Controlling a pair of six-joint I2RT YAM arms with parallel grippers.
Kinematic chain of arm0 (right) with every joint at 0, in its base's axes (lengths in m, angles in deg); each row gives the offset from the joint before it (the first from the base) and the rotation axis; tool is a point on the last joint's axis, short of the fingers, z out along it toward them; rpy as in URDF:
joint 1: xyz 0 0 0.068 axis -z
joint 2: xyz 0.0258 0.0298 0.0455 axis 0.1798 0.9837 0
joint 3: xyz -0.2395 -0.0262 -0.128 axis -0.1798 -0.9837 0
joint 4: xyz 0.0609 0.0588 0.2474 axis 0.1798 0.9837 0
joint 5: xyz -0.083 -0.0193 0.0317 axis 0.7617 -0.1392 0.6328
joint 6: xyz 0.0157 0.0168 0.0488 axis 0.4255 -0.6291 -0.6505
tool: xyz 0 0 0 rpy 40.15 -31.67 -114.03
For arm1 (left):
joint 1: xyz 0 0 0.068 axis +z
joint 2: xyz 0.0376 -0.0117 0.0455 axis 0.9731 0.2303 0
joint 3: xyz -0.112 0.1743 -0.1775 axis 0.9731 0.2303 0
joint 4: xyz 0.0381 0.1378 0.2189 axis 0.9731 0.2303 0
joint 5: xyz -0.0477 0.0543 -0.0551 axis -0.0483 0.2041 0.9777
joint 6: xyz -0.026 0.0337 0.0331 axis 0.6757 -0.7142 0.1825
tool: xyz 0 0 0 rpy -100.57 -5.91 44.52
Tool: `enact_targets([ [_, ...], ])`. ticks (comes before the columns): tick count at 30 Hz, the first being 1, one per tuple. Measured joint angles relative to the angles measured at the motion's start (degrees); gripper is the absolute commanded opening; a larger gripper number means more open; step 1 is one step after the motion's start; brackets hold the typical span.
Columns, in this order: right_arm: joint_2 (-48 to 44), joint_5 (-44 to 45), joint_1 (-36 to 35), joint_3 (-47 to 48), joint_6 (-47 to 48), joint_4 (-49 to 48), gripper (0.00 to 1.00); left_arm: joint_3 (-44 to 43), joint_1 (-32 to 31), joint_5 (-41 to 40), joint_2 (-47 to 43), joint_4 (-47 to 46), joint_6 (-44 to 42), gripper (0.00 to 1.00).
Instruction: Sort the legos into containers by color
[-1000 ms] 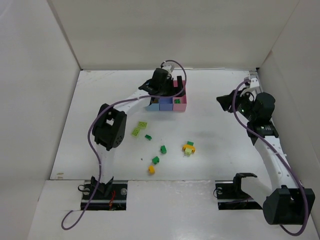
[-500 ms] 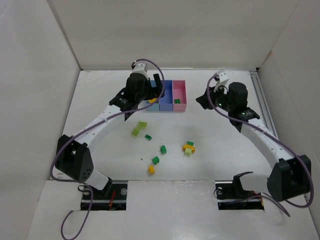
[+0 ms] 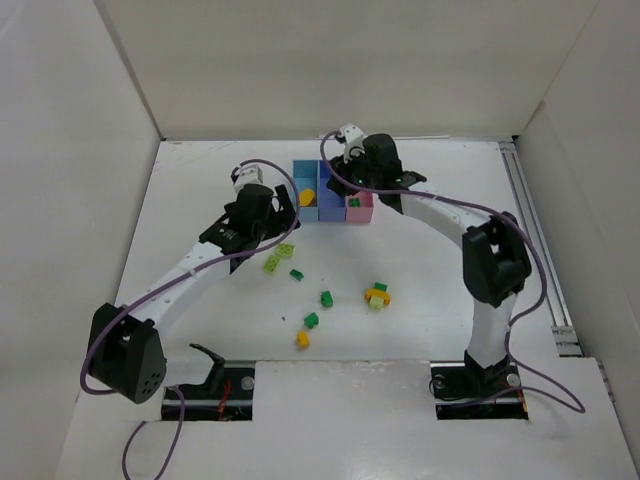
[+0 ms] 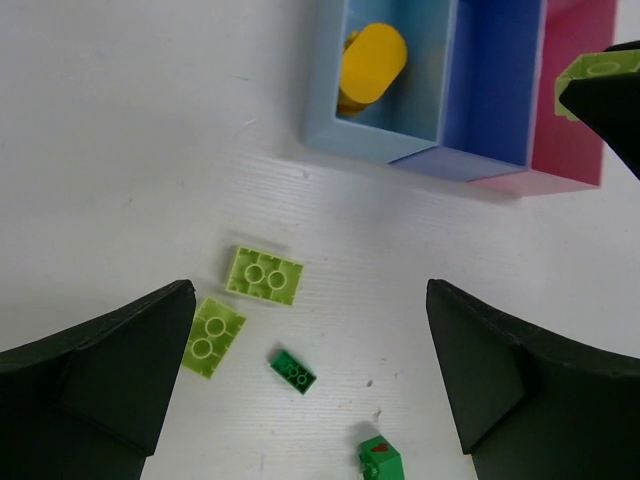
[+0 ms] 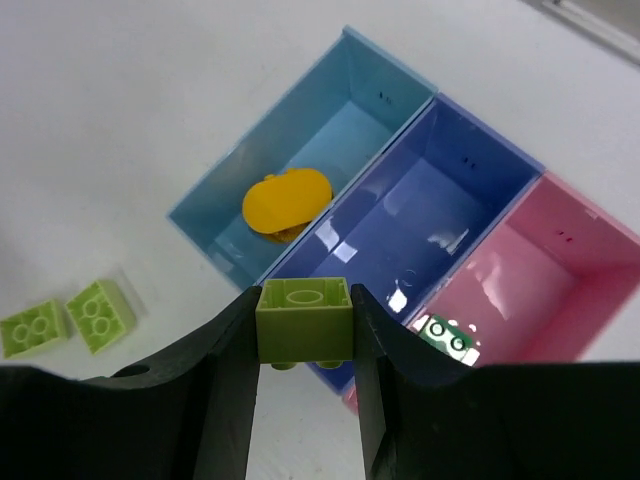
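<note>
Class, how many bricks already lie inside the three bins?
2. A yellow one lies in the light blue bin; a dark green one lies in the pink bin. The purple bin shows none, though the right gripper hides part.

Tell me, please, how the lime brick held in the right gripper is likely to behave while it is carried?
Probably stiff: the lime brick shows square edges while pinched in the right gripper. Likely light, since a pinch on two sides alone holds it off the table. Its smooth plastic sides look slippery, so it might twist or slip.
</note>
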Motion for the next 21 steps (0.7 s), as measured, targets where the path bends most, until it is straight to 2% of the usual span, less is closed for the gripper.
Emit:
enact_targets([
  [3, 6.1, 2.1, -0.9, 5.1, 0.4, 1.6, 0.10, 2.3, 1.4, 0.9, -0.6, 0.2, 1.2, 1.00],
  [6, 10.6, 4.9, -1.2, 8.3, 0.7, 2.7, 0.24, 4.0, 2.6, 1.9, -0.8, 0.8, 2.0, 1.00],
  [9, 12.8, 6.8, -1.4, 9.5, 1.2, 4.0, 0.44, 4.5, 2.7, 2.8, -0.9, 1.2, 2.7, 1.00],
  [15, 13.0, 6.6, -1.4, 10.7, 2.6, 5.2, 0.83, 4.6, 2.7, 4.2, -1.0, 1.3, 2.7, 1.00],
  [18, 11.6, 6.3, -1.4, 10.3, 3.0, 5.6, 0.92, 4.7, 2.7, 5.8, -1.2, 1.2, 1.6, 1.00],
  [19, 10.5, 6.3, -1.4, 9.6, 3.1, 5.5, 0.99, 4.8, 2.7, 6.5, -1.4, 1.1, 1.0, 1.00],
  [21, 7.1, 5.9, -1.3, 7.2, 3.1, 5.5, 0.99, 5.0, 2.0, 7.3, -1.9, 0.7, -0.2, 1.00],
])
